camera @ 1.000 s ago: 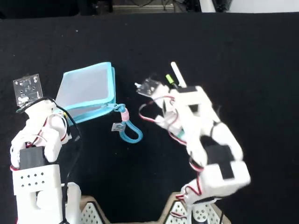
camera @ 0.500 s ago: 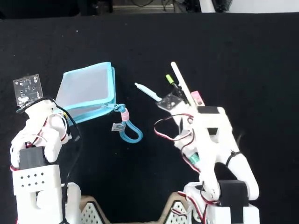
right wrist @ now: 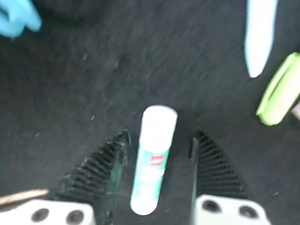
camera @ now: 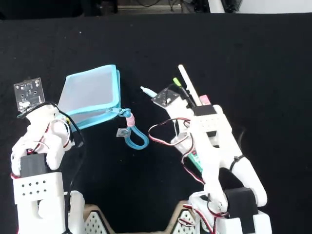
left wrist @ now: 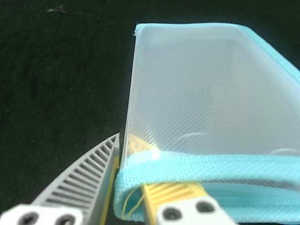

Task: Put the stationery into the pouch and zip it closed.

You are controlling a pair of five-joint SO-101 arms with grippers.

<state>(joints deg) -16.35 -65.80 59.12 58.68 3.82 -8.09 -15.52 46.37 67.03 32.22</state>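
Note:
The clear pouch [camera: 92,95] with teal trim lies at the left, its zip pull and blue loop [camera: 132,134] trailing toward the middle. My left gripper [left wrist: 126,197] is shut on the pouch's near teal edge [left wrist: 206,164]. A white glue stick [right wrist: 152,159] with a teal label lies on the cloth between the open fingers of my right gripper [right wrist: 157,154], untouched by either finger. From above, that glue stick [camera: 195,160] peeks out under the right arm. Beyond lie a light-blue pen [camera: 148,91], a green marker [camera: 177,83], a white pen [camera: 187,83] and a pink eraser [camera: 204,100].
Black cloth [camera: 258,68] covers the whole table, with open room at the right and the far side. The two arm bases [camera: 39,200] stand at the near edge. In the right wrist view, the light-blue pen [right wrist: 259,37] and green marker [right wrist: 280,91] lie ahead of the fingers.
The right arm drew back from over the stationery toward its base, then shifted slightly left. The left arm and the pouch have stayed still.

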